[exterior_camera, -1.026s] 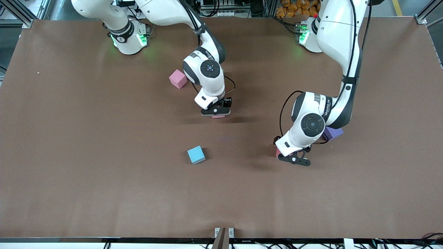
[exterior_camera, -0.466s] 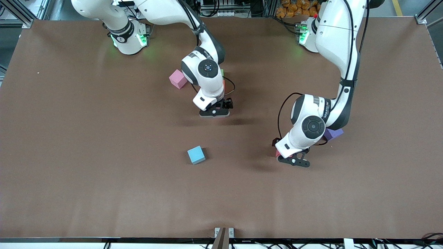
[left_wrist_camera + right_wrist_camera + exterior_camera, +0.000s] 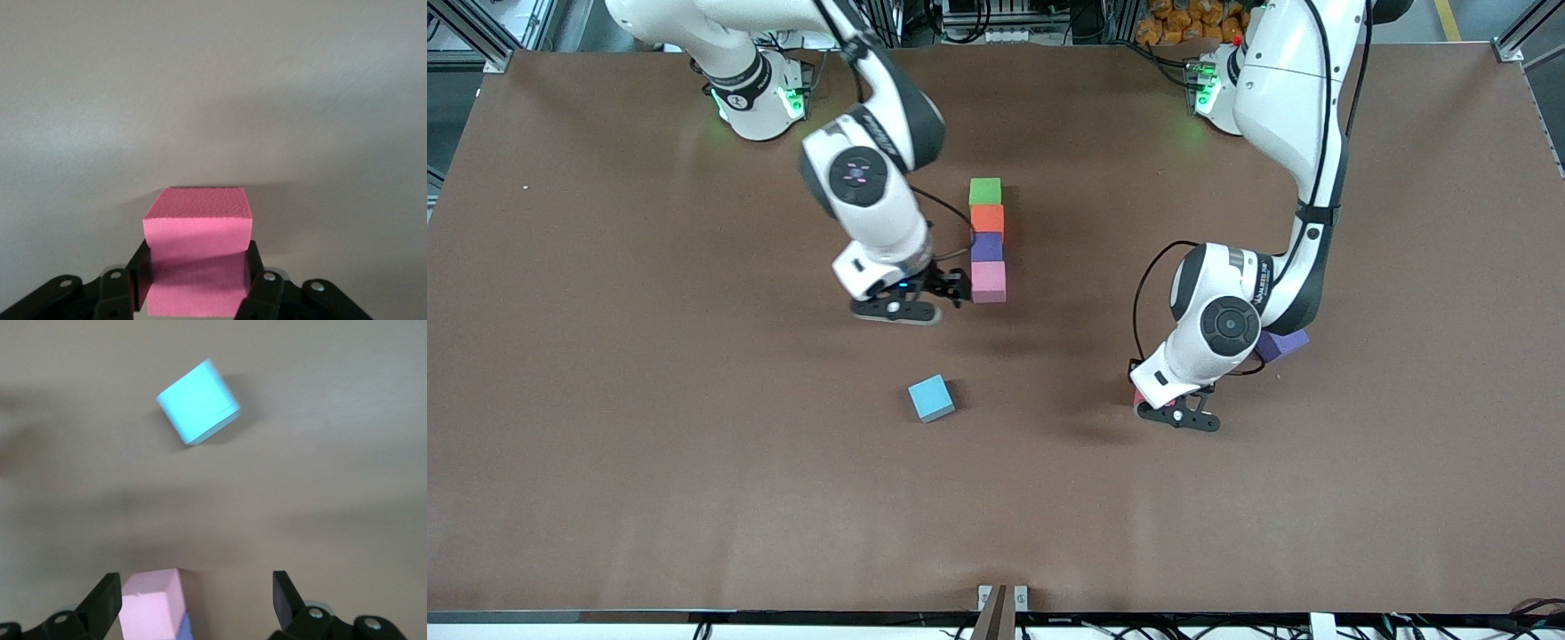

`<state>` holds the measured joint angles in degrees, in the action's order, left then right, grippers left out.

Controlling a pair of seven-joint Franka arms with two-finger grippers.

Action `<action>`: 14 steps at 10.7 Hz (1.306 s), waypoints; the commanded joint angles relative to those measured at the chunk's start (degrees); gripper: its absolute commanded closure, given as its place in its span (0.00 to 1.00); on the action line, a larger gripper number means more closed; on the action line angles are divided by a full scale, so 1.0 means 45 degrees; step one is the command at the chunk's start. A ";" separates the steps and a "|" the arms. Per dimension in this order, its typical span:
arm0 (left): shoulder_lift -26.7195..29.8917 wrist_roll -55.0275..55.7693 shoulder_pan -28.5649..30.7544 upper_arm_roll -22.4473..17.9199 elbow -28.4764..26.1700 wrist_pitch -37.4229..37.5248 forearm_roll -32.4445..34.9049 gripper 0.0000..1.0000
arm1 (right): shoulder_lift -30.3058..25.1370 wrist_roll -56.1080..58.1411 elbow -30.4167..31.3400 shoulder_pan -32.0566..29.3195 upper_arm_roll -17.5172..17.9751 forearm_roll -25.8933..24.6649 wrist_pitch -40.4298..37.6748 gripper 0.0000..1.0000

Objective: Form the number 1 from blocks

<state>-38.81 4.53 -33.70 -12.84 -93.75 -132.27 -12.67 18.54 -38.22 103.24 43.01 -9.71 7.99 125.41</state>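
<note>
Four blocks form a column: green [image 3: 985, 191], orange [image 3: 987, 219], purple [image 3: 987, 246] and pink [image 3: 988, 282], the pink one nearest the front camera. My right gripper [image 3: 947, 289] hangs open just beside the pink block [image 3: 152, 603], holding nothing [image 3: 195, 587]. The light blue block [image 3: 931, 397] [image 3: 199, 401] lies alone, nearer the front camera. My left gripper [image 3: 1174, 411] [image 3: 198, 260] is a little above the table, closing on the red block [image 3: 1140, 397] [image 3: 197, 223]. A second purple block [image 3: 1285, 342] peeks out from under the left arm. The second pink block is hidden.
The brown table [image 3: 649, 444] is bare toward the front camera and toward both ends. The arms' bases stand at the table's edge farthest from the front camera.
My right gripper let go of the pink block at the column's near end and swung toward the right arm's end, uncovering the column and hiding the other pink block. The left gripper barely shifted.
</note>
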 commanded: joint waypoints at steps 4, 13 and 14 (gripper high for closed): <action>0.0188 0.3405 -0.1473 0.0744 0.0481 0.0038 -0.0173 1.00 | -0.2166 0.1882 -0.0865 -0.3362 0.1648 -0.3064 -0.3369 0.00; -0.1003 0.7096 -0.4891 -0.0582 0.2023 0.0038 -0.0465 1.00 | -0.2166 0.9188 -0.4211 -0.8244 0.1688 -0.1873 -0.7010 0.00; -0.1159 0.7351 -0.5088 -0.0681 0.2217 0.0057 -0.0969 1.00 | -0.2166 0.9698 -0.4231 -0.8578 0.1649 -0.1892 -0.7010 0.00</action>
<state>-41.89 36.13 -54.51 -13.71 -86.62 -132.35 -13.92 8.57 2.40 85.29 6.90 -3.39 -1.27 94.96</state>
